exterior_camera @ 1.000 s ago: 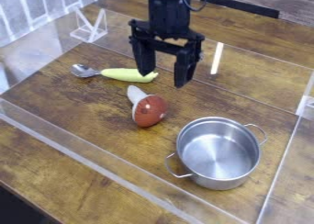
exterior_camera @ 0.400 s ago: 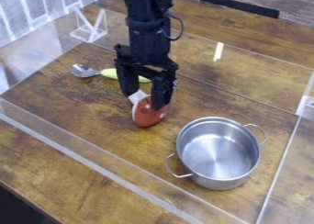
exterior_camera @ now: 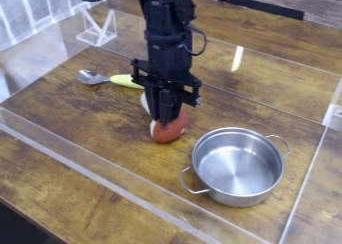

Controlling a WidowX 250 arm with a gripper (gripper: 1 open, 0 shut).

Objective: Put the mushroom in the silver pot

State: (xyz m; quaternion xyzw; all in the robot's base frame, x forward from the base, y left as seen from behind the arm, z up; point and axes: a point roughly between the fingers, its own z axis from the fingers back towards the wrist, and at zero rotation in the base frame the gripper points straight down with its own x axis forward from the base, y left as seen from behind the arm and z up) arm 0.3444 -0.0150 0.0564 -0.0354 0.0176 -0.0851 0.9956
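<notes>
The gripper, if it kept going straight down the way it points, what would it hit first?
The gripper points straight down onto the mushroom, jaws closed around its cap, so it meets the mushroom first, then the table just under it. Whether the jaws already touch the wood is unclear.

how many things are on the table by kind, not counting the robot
toy mushroom: 1
metal spoon: 1
silver pot: 1
total: 3
</notes>
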